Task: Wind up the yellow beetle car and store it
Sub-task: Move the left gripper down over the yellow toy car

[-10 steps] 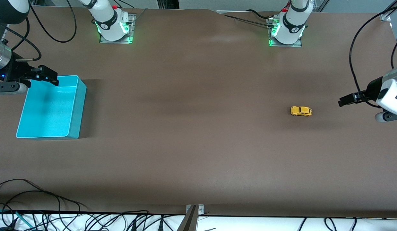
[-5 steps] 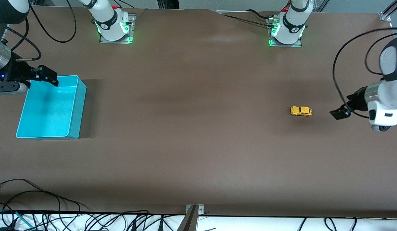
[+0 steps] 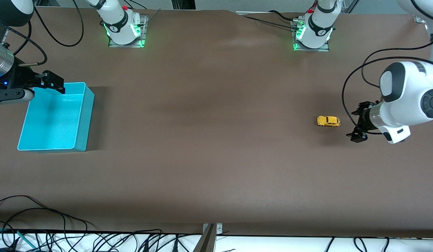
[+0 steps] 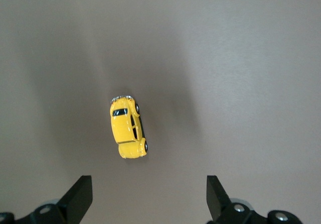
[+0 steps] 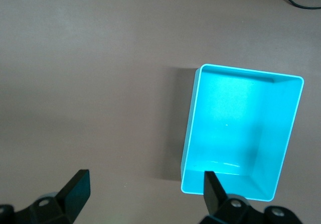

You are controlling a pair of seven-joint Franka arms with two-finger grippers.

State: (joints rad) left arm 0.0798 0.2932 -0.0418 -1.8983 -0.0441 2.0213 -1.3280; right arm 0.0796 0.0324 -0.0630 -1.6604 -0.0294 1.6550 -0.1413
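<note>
The yellow beetle car [image 3: 328, 121] stands on its wheels on the brown table, toward the left arm's end. It also shows in the left wrist view [image 4: 128, 127], just ahead of the fingers. My left gripper [image 3: 358, 123] [image 4: 148, 199] is open and empty, over bare table beside the car and apart from it. The turquoise bin [image 3: 89, 119] stands empty at the right arm's end, and also shows in the right wrist view [image 5: 189, 133]. My right gripper [image 3: 54, 83] [image 5: 145, 194] is open and empty, over the bin's edge farthest from the front camera.
The two arm bases [image 3: 123, 29] [image 3: 312, 33] stand along the table's edge farthest from the front camera. Loose cables [image 3: 44, 224] and a metal bracket [image 3: 210, 232] lie along the edge nearest to it. A black cable [image 3: 353, 91] loops off the left arm.
My left arm has swung in from the table's end and turned its open gripper toward the car. The car, the bin and the right gripper have barely moved.
</note>
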